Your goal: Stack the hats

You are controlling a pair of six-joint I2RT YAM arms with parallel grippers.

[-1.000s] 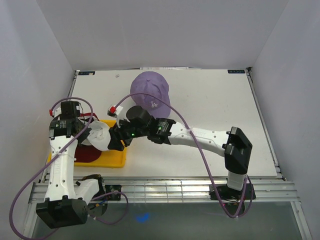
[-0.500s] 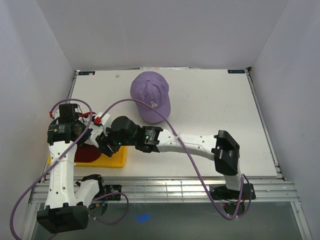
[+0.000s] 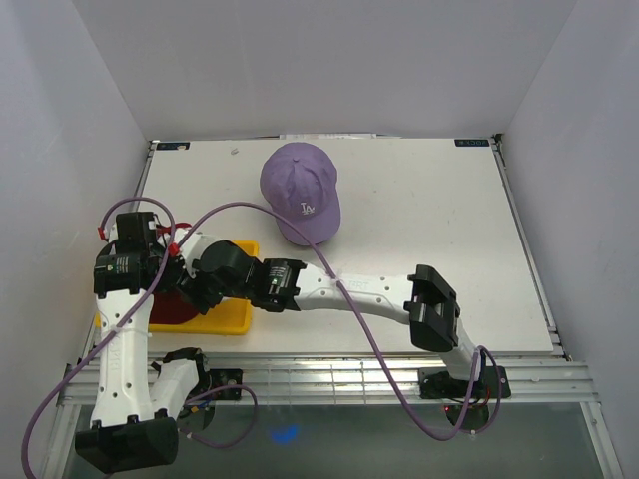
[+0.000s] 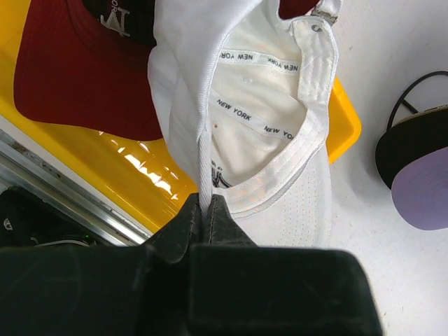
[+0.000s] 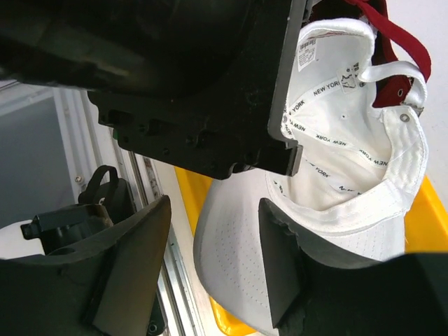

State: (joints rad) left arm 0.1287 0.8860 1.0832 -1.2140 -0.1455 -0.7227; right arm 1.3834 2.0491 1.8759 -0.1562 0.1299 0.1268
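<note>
1. White table [image 3: 429, 220] – flat, matte. Both arms are crowded over its near-left corner.
2. Yellow tray [image 3: 228, 319] – hard glossy plastic, rectangular, with a raised lip. It sits at that corner.
3. Lavender cap [image 3: 300, 190] – soft fabric dome with a curved brim and a white logo. It sits crown-up mid-table, well apart from the tray, and looks like the base of the stack.
4. White cap [image 4: 266, 140] – limp cotton, held above the tray with the inside facing the wrist cameras. Printed seam tape runs across the lining, the panels are finely perforated, and the back strap has a metal buckle.
5. Dark red cap [image 4: 84, 77] – same build with a stiff curved brim. It lies in the tray under the white one.
6. Left gripper [image 4: 210, 203] – jaws pressed together on a fold of the white cap's edge, so the cap hangs from that pinch.
7. Right gripper [image 5: 213, 259] – jaws apart, just beside the white cap's rim. I can't tell whether it touches.
8. Step, my read: pulling the white cap out of the tray to go on the lavender one.
9. The next move calls for a second hold on the free rim so the crown opens out. Then carry it crown-up and line the brim up with the lavender brim. The floppy fabric may fold on landing.
</note>
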